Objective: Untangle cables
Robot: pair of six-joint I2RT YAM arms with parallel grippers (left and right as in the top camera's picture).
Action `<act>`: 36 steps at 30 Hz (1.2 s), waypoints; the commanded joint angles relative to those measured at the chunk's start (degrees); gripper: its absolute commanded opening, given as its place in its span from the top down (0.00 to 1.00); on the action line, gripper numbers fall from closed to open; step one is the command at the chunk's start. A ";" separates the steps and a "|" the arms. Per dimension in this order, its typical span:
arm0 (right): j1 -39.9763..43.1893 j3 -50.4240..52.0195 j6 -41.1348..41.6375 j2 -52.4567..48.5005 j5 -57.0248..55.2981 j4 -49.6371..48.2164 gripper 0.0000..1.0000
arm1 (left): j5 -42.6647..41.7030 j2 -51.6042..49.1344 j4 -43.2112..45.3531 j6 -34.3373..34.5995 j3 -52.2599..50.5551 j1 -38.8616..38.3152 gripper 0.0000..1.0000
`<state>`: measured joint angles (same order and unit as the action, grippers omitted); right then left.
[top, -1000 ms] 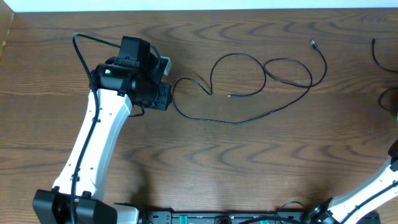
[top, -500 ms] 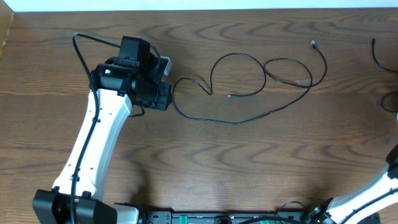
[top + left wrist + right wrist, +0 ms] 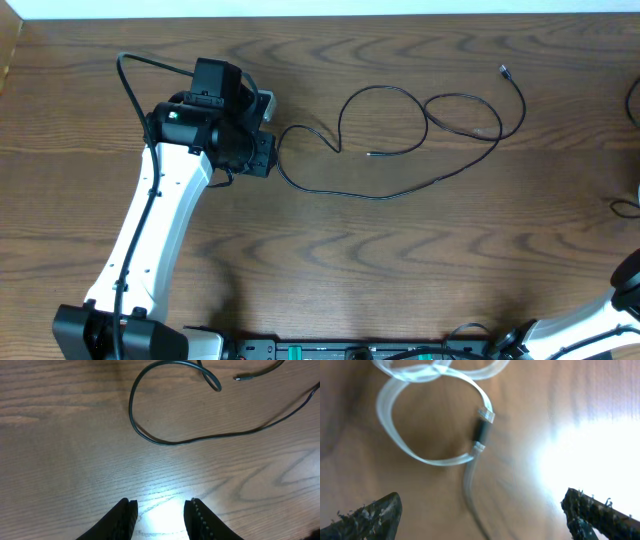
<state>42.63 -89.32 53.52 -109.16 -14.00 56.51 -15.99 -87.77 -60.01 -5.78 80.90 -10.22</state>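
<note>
— On the surface [image 3: 400,280], just ahead of the left hand [image 3: 160,504], lies the black cable [image 3: 380,197]. The hand is narrowly parted and empty.
— Pinch the near bend, then draw it slowly off its loops.
— The right hand [image 3: 481,495]?
— Spread wide, empty, above the white cable [image 3: 427,459]. One black, one white.

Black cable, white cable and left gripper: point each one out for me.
black cable [image 3: 165,443], left wrist view, bottom of its curve.
white cable [image 3: 481,433], right wrist view, its dark sleeve.
left gripper [image 3: 160,510], left wrist view, midway between fingertips.
</note>
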 commanded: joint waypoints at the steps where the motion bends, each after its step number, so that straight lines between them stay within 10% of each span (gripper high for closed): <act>1: -0.31 0.28 -5.49 -0.63 1.49 4.87 0.01 | 0.00 -0.24 -0.15 0.26 -0.22 0.17 0.63; 7: -0.20 0.31 -8.24 -0.63 6.01 10.25 0.02 | 0.00 -0.24 -0.04 -0.13 -0.22 0.17 0.63; 18: -0.02 0.31 12.52 -0.63 20.20 25.07 0.01 | 0.00 -0.24 0.50 -0.20 -0.22 0.17 0.63; 32: -3.39 1.86 -15.78 -0.63 9.44 16.20 0.51 | -0.02 -0.24 0.50 -0.79 -0.22 0.17 0.63; 36: -5.42 5.86 -24.63 -0.66 9.38 7.52 0.45 | -0.02 -0.24 0.50 -0.79 -0.22 0.17 0.63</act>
<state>38.83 -86.48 39.09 -109.97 -2.70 67.05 -15.99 -87.77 -59.53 -6.00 80.90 -10.22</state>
